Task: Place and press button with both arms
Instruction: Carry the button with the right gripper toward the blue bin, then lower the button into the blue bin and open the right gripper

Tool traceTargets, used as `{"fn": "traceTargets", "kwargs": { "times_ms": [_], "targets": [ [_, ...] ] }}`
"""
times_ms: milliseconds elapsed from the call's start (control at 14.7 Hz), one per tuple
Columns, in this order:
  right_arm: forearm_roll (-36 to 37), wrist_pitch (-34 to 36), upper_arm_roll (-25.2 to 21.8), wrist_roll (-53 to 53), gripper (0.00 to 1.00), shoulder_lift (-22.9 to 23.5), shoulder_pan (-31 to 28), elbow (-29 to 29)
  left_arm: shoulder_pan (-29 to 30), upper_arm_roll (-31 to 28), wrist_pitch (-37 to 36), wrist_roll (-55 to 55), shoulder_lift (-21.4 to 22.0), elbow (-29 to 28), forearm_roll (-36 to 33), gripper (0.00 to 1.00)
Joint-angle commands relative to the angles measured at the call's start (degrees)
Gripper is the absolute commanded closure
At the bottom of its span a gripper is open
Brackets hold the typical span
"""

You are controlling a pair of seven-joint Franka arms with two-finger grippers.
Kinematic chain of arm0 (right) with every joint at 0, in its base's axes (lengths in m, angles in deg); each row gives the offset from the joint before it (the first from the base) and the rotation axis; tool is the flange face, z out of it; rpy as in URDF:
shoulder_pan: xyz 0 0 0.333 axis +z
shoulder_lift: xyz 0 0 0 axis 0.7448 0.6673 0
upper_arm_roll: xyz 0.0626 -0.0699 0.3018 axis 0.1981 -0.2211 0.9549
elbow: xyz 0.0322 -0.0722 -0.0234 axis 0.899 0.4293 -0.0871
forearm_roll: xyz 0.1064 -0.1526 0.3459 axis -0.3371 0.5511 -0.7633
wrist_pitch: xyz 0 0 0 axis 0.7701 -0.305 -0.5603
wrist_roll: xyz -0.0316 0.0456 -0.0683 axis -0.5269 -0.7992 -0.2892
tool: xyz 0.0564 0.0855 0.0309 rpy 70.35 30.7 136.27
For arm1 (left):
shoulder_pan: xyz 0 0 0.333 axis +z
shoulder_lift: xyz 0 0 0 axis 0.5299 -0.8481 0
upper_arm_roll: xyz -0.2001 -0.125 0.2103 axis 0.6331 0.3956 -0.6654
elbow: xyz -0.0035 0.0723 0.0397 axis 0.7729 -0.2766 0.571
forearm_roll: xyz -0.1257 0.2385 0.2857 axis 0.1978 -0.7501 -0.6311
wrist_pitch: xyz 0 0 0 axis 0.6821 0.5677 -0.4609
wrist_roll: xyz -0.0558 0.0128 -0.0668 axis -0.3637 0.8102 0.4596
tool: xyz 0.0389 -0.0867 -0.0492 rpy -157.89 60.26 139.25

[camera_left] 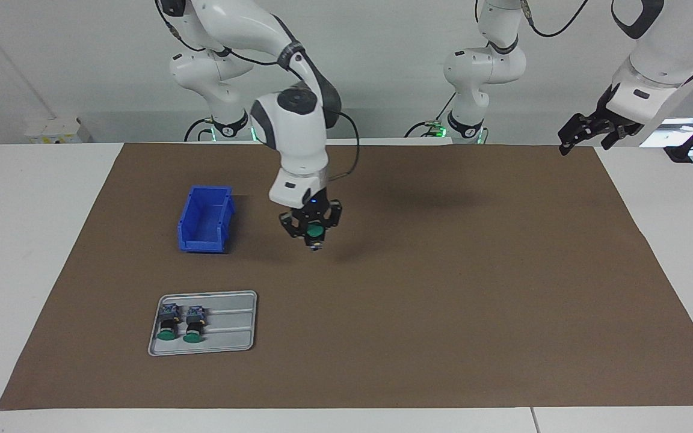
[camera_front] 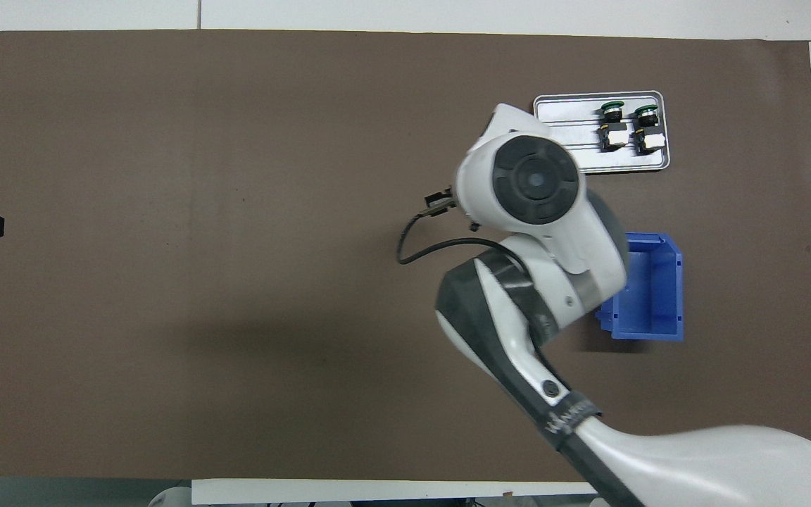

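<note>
Right gripper (camera_left: 312,230), closed on a green-capped push button (camera_left: 314,231) above the brown-covered worktop (camera_left: 443,288), could drop it tilted; left gripper (camera_left: 587,133) waits, fully open.

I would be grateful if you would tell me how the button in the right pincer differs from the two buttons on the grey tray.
The held button hangs in the right pincer above the brown mat, beside the blue bin; the two tray buttons lie untouched on the grey tray. The held button stands alone; the tray buttons lie side by side. All three share green caps. The left pincer waits off the mat.
</note>
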Motion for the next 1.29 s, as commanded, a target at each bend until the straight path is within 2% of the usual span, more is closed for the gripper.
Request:
{"fn": "traceTargets", "kwargs": {
  "times_ms": [0,136,613,750,954,1227],
  "targets": [
    [-0.1,-1.6,0.7,5.7,1.00,-14.9,-7.0,17.6,-0.7,-0.3,-0.9,-0.2,0.8,-0.3,-0.6,0.00],
    [-0.5,-1.2,0.5,9.6,1.00,-18.6,-12.0,22.8,-0.8,-0.2,-0.6,-0.2,0.8,-0.3,-0.7,0.00],
    [-1.3,-1.1,0.4,9.8,1.00,-18.1,-20.9,27.0,-1.6,-0.2,-0.5,-1.2,0.9,-0.7,-0.7,0.00],
    [-4.2,-1.8,0.4,9.8,1.00,-16.6,-21.1,27.3,-1.6,-0.2,-0.7,-1.7,0.9,-0.7,-0.7,0.00],
    [-4.3,-6.0,0.4,9.7,1.00,-14.2,-22.1,28.8,-1.6,-0.2,-0.5,-3.8,1.0,-0.7,-0.7,0.00],
    [-4.3,-9.2,0.4,9.9,0.97,-13.4,-22.3,30.9,-1.7,-0.2,-0.3,-3.9,0.9,-0.6,-0.7,0.00]
  ]
}}
